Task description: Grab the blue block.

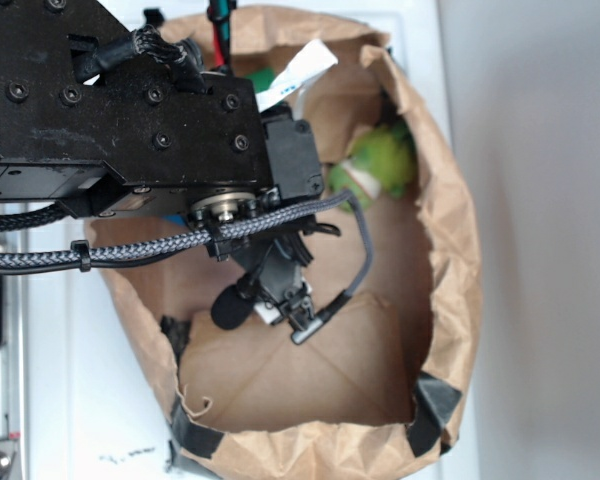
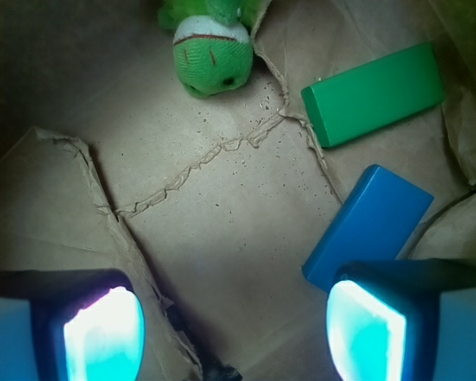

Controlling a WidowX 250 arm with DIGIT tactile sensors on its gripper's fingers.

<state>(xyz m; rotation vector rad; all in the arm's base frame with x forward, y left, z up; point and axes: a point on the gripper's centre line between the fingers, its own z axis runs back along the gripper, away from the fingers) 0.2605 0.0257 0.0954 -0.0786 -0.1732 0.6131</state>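
The blue block (image 2: 370, 224) lies flat and tilted on the brown paper floor of the bag, at the right of the wrist view. Its lower end sits just behind my right finger pad (image 2: 365, 333). My gripper (image 2: 234, 321) is open, its two glowing pads wide apart, with only bare paper between them. The block is to the right of the gap, not inside it. In the exterior view my gripper (image 1: 280, 300) hangs inside the bag, and the arm hides the block.
A green rectangular block (image 2: 374, 94) lies just beyond the blue one. A green plush toy (image 2: 213, 49) (image 1: 380, 160) sits at the far end. The paper bag's crumpled walls (image 1: 450, 250) ring the whole area, and a torn paper fold (image 2: 71, 198) rises on the left.
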